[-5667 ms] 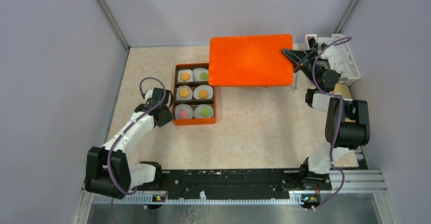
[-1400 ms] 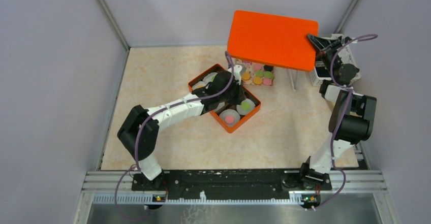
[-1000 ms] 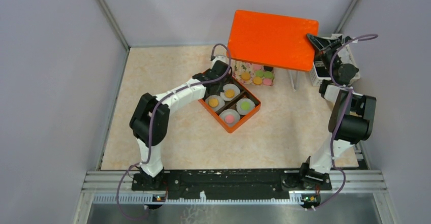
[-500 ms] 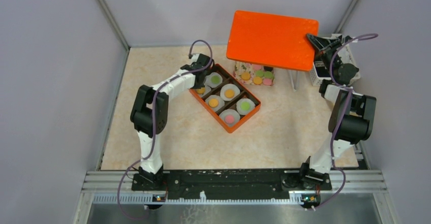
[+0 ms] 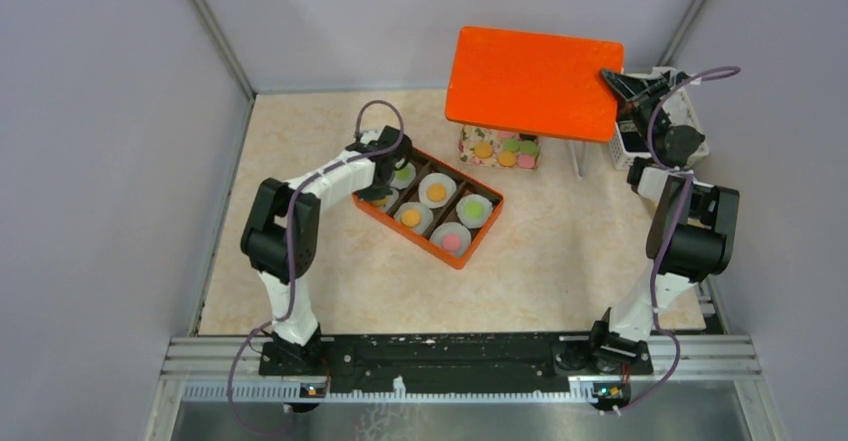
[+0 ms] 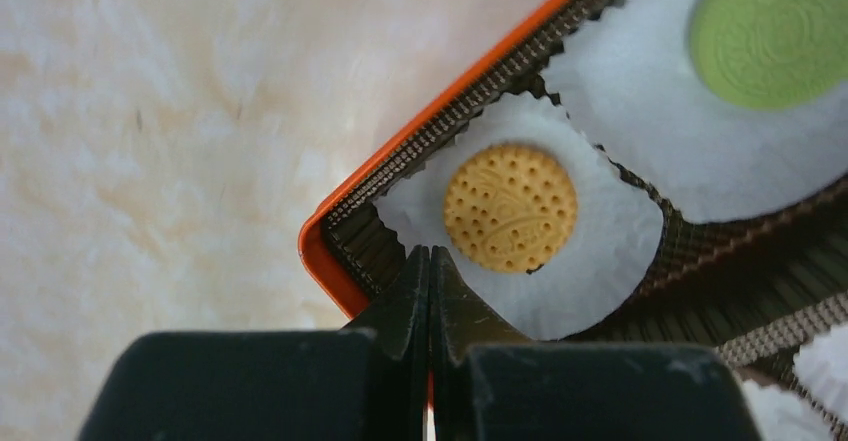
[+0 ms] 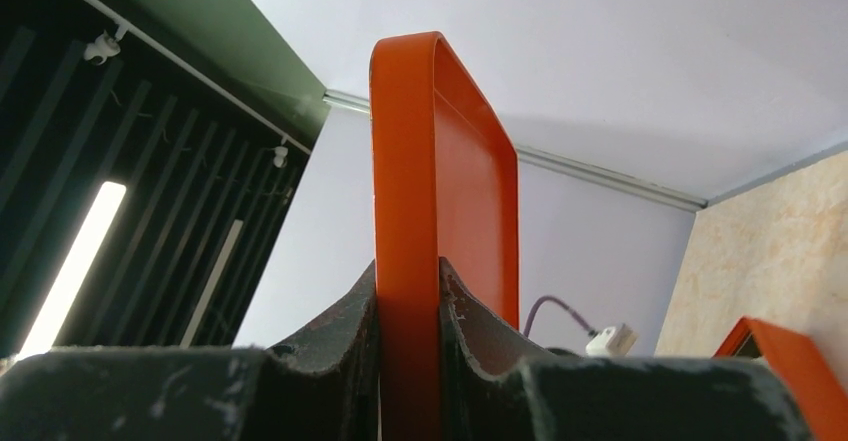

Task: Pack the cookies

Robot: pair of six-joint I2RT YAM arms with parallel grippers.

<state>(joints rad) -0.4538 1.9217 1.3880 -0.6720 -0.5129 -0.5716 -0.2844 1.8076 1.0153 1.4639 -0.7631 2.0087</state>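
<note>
Box heading: your orange box (image 5: 472, 229) lies skewed on the table (image 5: 560, 251). Its long axis runs from far-left to near-right in the top view.
Cookies packed: six cookies (image 5: 436, 192) sit flat in the box, one per white paper cup (image 6: 520, 261). You can see orange, green and pink ones.
Cookies loose: more lie flat in a small flowered tray (image 5: 465, 144) just beyond the box's far-right end. Its back row is hidden under the lid.
Lid: the orange lid (image 5: 533, 82) is held up off the table, its long axis running left to right.
Room: you have open tabletop near and right of the box, and a narrower strip to its left before the side wall. A white basket (image 5: 690, 126) fills the far-right corner.
Left arm: it reaches forward and bends inward to the box's far-left end.
Left gripper (image 6: 430, 261): the fingers are pressed together at the box's corner wall, with a sliver of orange between them. The tips are beside the cup holding an orange cookie (image 6: 510, 207).
Right arm: it stands tall, the wrist turned left.
Right gripper (image 7: 408, 301): it is clamped on the lid's right edge.
</note>
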